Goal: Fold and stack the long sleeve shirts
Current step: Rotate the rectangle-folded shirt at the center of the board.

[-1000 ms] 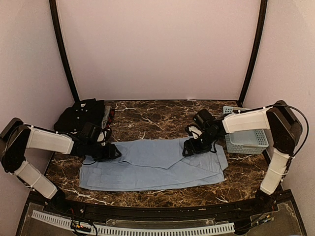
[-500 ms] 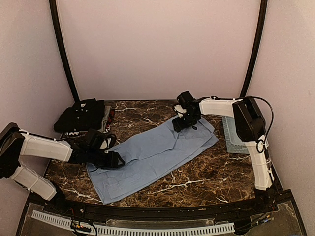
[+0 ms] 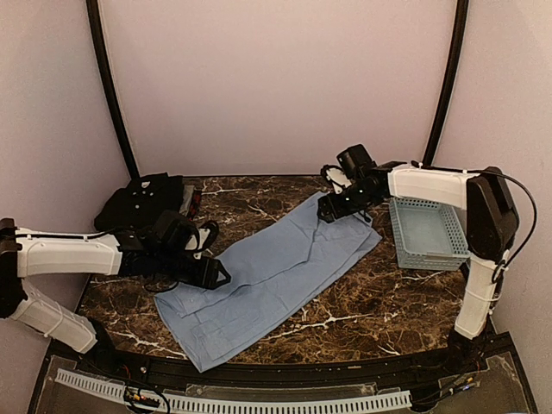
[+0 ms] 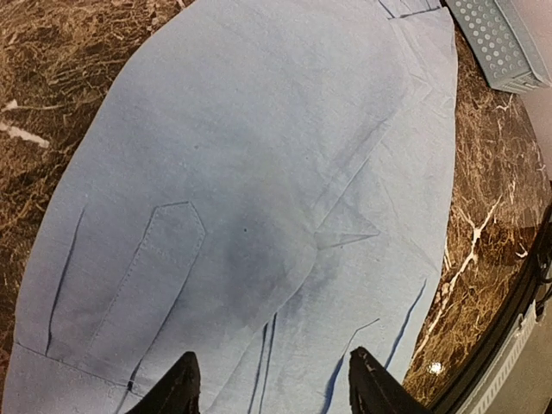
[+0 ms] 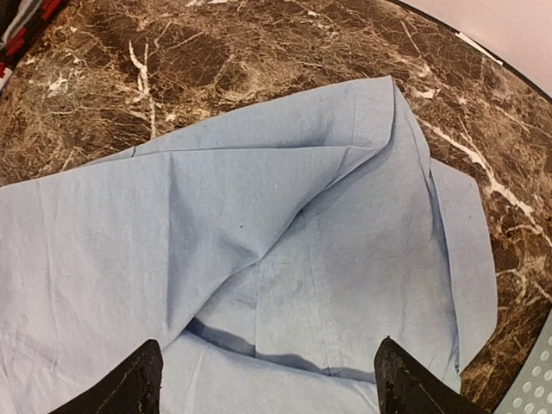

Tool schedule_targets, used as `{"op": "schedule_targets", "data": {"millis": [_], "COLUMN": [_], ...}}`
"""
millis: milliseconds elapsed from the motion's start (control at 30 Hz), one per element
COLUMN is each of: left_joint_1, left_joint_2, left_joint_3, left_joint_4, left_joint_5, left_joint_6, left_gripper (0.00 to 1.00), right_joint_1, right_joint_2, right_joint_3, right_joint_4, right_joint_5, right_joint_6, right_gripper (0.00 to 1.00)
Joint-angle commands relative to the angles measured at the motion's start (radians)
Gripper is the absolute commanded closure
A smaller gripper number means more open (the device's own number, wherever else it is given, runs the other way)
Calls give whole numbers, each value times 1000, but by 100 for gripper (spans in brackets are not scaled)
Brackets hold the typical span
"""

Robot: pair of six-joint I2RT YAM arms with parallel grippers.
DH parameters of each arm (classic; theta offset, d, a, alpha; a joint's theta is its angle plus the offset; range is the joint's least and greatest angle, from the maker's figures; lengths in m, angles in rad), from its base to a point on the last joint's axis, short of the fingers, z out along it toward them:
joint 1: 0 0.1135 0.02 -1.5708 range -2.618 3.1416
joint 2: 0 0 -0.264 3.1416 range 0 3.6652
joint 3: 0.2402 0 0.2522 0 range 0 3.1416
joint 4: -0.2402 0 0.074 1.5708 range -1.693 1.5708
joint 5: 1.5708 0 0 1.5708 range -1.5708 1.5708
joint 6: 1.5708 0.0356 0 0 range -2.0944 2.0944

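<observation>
- While your left gripper [image 4: 272, 384] hangs with its fingers spread over the near-left end of the blue shirt [image 3: 276, 267], its wrist view shows no cloth pinched. Pull from here and the tips may only skid across the top layer and bunch it
- Your right gripper [image 5: 267, 379] is spread wide too, low over the far-right end, where the cloth is doubled and ridged. Close there and you risk catching two layers at once, which would drag the fold crooked
- The shirt lies slantwise on the table [image 3: 371, 302], from far right to near left, with an overlapping flap and loose pleats through the middle. Fold over those without smoothing them and the creases get pressed in
- Its near-left corner sits close to the front edge of the table, so a tug toward you could spill that corner over and let the weight pull more cloth after it
- The basket [image 3: 431, 233] stands just beside your right arm, and an outward swing of the forearm could knock it
- The black shirt [image 3: 142, 203] lies folded at far left, just behind your left arm. A backward sweep could ruffle it, and you would have to tidy it again before stacking
</observation>
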Motion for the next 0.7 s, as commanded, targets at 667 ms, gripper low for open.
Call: {"op": "schedule_targets", "data": {"millis": [667], "left_joint_1": [-4], "left_joint_2": [209], "left_joint_3": [-9], "left_joint_4": [16], "left_joint_5": [97], "left_joint_6": [-15], "left_gripper": [42], "right_joint_1": [-16], "right_joint_2": [68], "right_joint_3": [-261], "right_joint_4": [109], "right_joint_5": [-58], "right_joint_6": [258], "right_gripper": [18]}}
